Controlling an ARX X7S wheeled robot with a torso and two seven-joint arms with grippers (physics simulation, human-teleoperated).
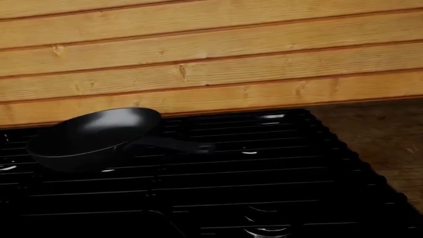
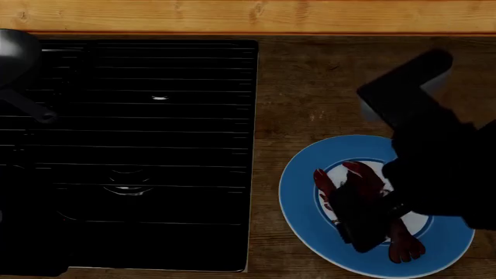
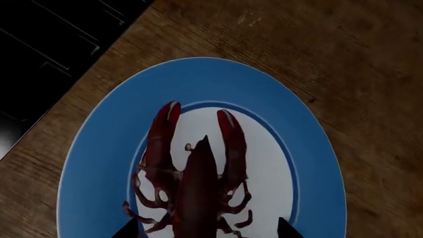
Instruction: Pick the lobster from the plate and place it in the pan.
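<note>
A: Where was the lobster (image 3: 198, 183) found?
B: On the plate's (image 2: 298, 192) white centre, on the tabletop (image 2: 310, 87) right of the stove grate (image 2: 155, 145).

A: And the fingers?
B: The right gripper (image 2: 360, 215) was held over it, fingers (image 3: 286, 229) spread apart. The pan (image 1: 92, 136) was seen far left.

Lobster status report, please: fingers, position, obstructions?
Right gripper over lobster, fingers straddling it, closure unclear. Lobster on plate. Pan empty on stove. Left gripper partly in view.
</note>
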